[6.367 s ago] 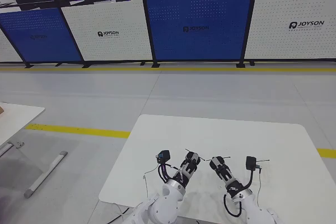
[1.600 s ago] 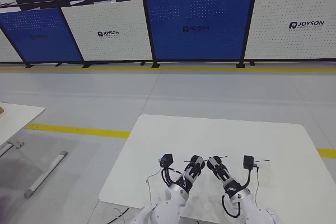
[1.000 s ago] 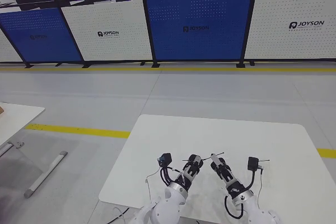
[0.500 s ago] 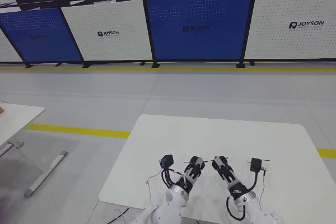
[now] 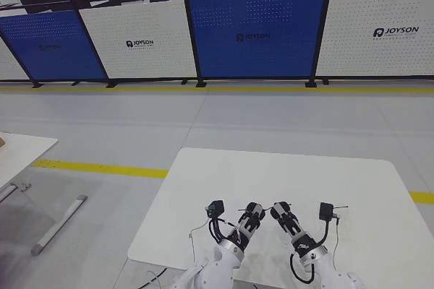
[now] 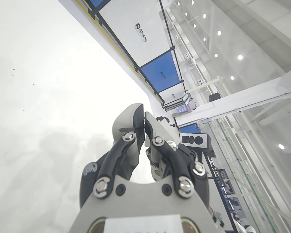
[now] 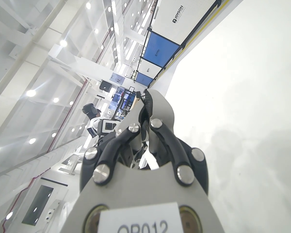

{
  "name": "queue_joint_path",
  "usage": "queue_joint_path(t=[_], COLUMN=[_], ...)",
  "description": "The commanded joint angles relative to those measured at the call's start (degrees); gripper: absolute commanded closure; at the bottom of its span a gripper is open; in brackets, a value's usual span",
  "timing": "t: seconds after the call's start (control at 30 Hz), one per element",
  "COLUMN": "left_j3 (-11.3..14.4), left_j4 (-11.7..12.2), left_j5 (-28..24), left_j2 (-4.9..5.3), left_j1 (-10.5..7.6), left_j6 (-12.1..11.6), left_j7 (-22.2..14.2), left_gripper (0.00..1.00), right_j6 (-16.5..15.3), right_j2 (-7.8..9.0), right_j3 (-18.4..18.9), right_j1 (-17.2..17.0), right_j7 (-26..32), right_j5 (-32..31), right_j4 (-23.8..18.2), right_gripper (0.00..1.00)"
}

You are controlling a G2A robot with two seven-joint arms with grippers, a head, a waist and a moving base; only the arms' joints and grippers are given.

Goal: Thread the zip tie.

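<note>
Pinching zip tie point(image 6: 127, 129), left end effector point(image 6: 144, 113) hangs (over table's point(image 6: 38, 73) near half)

The right gripper point(image 5: 275, 208) is sliding back left toward the left gripper point(image 5: 257, 209) (it had drifted right a moment before), bringing the ends of the zip tie point(image 6: 129, 129) closer together.

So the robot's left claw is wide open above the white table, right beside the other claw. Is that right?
Not quite: the left gripper is shut, pinching the thin black zip tie, as the left wrist view shows. The rest holds: it is above the white table, right beside the right gripper.
</note>
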Motion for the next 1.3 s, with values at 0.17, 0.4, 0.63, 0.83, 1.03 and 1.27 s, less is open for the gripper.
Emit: queue_joint_path(t=[0.17,0.4,0.63,0.83,1.03,1.27], left_j3=[0.0,-0.5,-0.8,-1.0,-0.7,-0.7], left_j4=[-0.3,-0.5,-1.0,-1.5,-1.6,-1.5], left_j5=[-0.6,-0.5,0.2,1.2,2.3,2.6], left_j2=[-0.09,-0.17,-0.18,-0.12,-0.05,-0.08], left_j1=[-0.01,-0.71,-0.49,-0.04,0.47,0.44], left_j6=[0.2,1.1,0.8,0.3,0.1,0.0], left_j7=[-0.1,-0.1,0.6,1.0,0.4,0.1], left_gripper=[0.98,0.6,0.71,1.0,1.0,1.0], right_j6=[0.3,1.6,1.9,1.8,1.9,1.9], right_j2=[-0.01,-0.04,0.0,-0.01,-0.08,-0.07], right_j3=[0.3,0.4,0.9,1.1,0.9,1.0], right_j1=[0.1,0.1,0.0,0.1,0.1,-0.2], right_j7=[-0.6,-1.1,-0.9,-0.8,-0.9,-1.2], right_j5=[-0.2,-0.5,-0.2,0.1,0.0,-0.2], right_j4=[0.3,0.4,0.5,0.9,0.8,0.4], right_gripper=[1.0,1.0,1.0,1.0,1.0,1.0])
